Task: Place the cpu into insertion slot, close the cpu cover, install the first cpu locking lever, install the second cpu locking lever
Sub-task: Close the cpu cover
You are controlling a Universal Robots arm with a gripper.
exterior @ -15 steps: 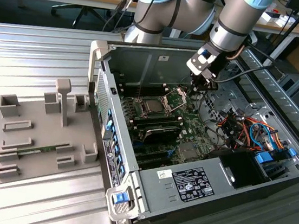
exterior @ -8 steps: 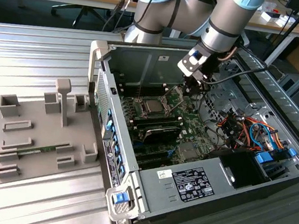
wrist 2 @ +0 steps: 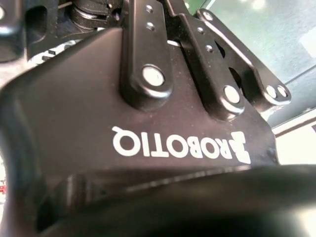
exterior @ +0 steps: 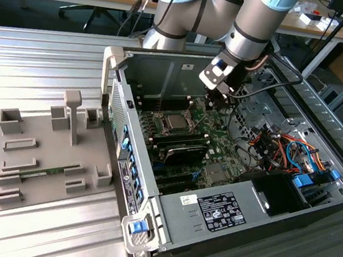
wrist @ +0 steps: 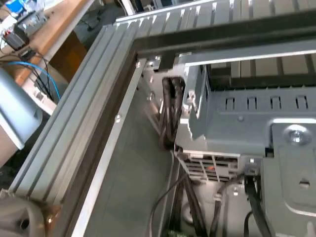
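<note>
The claw hangs just beside the insertion slot; it is closed, with nothing in it; a skewed push might scrape the green board.

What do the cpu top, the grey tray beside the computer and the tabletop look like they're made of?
The cpu: silvery top with dull sheen, probably metal. The grey tray: even matte grey, blocky moulded shapes, likely plastic, perhaps printed. The tabletop: ribbed silver slats with brushed shine, likely aluminium.
</note>
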